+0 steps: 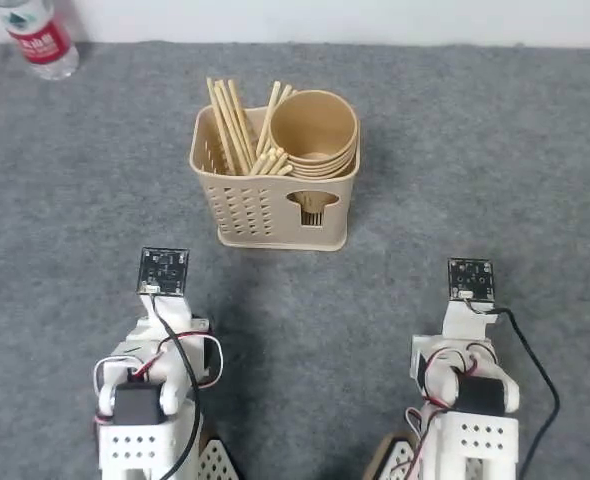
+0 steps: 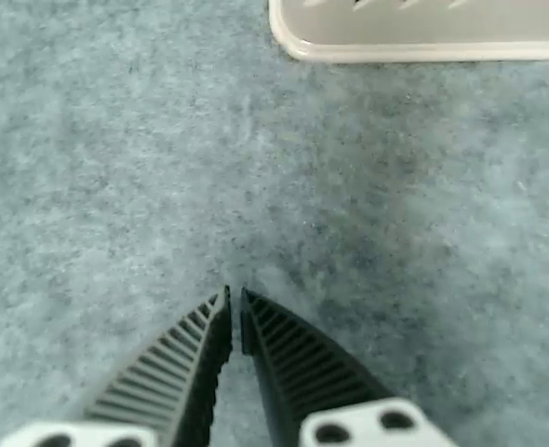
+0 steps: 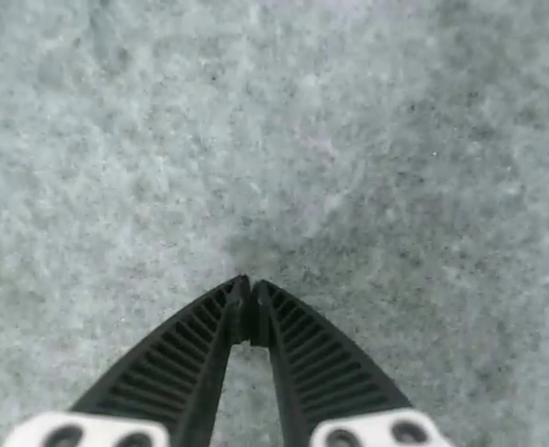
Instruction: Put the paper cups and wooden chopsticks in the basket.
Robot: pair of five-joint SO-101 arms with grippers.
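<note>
A grey felt-like cover lies over the table (image 1: 495, 150), with a pale wall along its far edge and a plastic bottle (image 1: 37, 35) at the far left corner. The beige slotted basket (image 1: 265, 205) stands upright at the middle of the far half. The wooden chopsticks (image 1: 233, 125) lean in a bundle in its left part. The paper cups (image 1: 315, 125) sit nested in one stack in its right part, mouths up.

Every cup and chopstick I can see is already inside the basket, so I judge the placing finished and the step in hand a rest or park. If that is right, the next move calls for no grasp. The arms need only hold back from the basket so that it is not knocked.

The left arm (image 1: 155, 400) and the right arm (image 1: 470, 390) are folded at the near edge, one on each side. The left end effector (image 2: 234, 307) points down at bare felt. Its jaws are all but together, with a thin slit at the tips, and they hold nothing. The basket's near bottom corner (image 2: 423, 37) lies beyond it, far and to the right, apart from the tips. The right end effector (image 3: 251, 298) has its jaws pressed together and empty over plain felt, with the basket far and to its left, well apart.
</note>
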